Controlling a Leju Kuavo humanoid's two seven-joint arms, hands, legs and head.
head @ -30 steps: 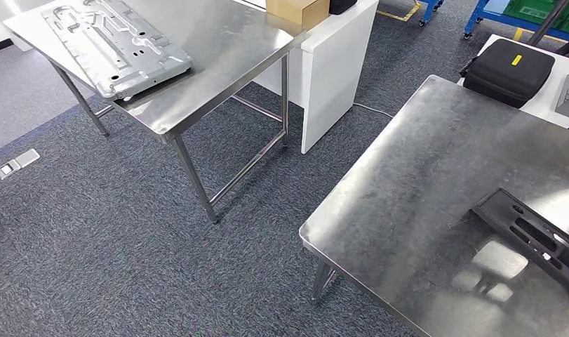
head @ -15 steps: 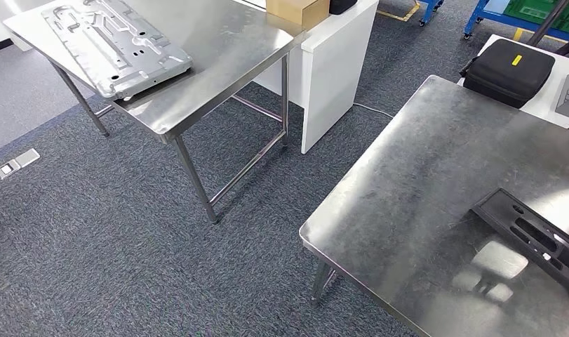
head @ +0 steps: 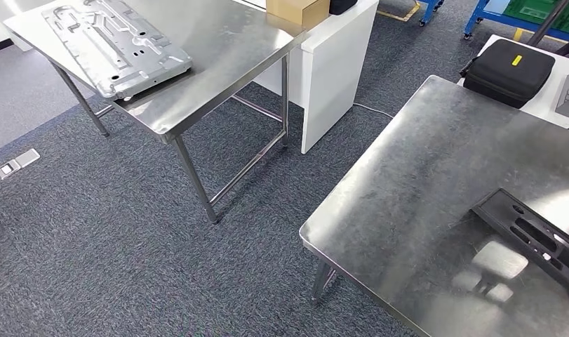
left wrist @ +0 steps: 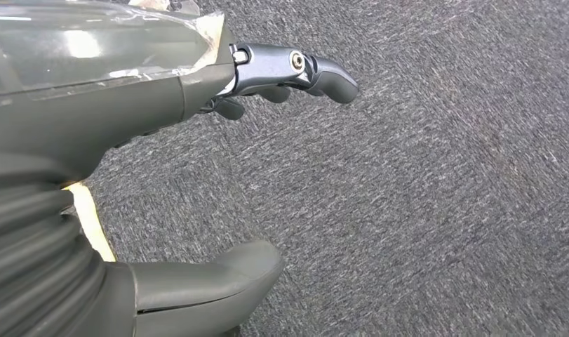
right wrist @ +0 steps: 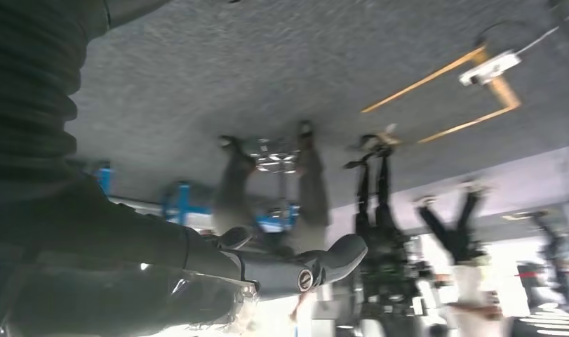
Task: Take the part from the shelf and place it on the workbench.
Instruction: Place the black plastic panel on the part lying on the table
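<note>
A silver stamped metal panel [head: 113,43] lies flat on the steel table [head: 225,49] at the far left in the head view. A black slotted part [head: 534,235] lies on the near steel workbench [head: 422,189] at the right, partly cut off by the picture's edge. My left hand [left wrist: 148,105] hangs over the grey carpet, thumb [left wrist: 204,284] and fingers [left wrist: 316,70] apart, holding nothing. My right hand [right wrist: 267,270] also hangs free with its fingers stretched out and nothing in it.
A white cabinet [head: 330,70] with a cardboard box [head: 295,10] stands between the tables. A black case [head: 509,70] lies on a white table at the far right. Grey carpet [head: 127,246] lies between the tables. Several people [right wrist: 379,203] stand far off in the right wrist view.
</note>
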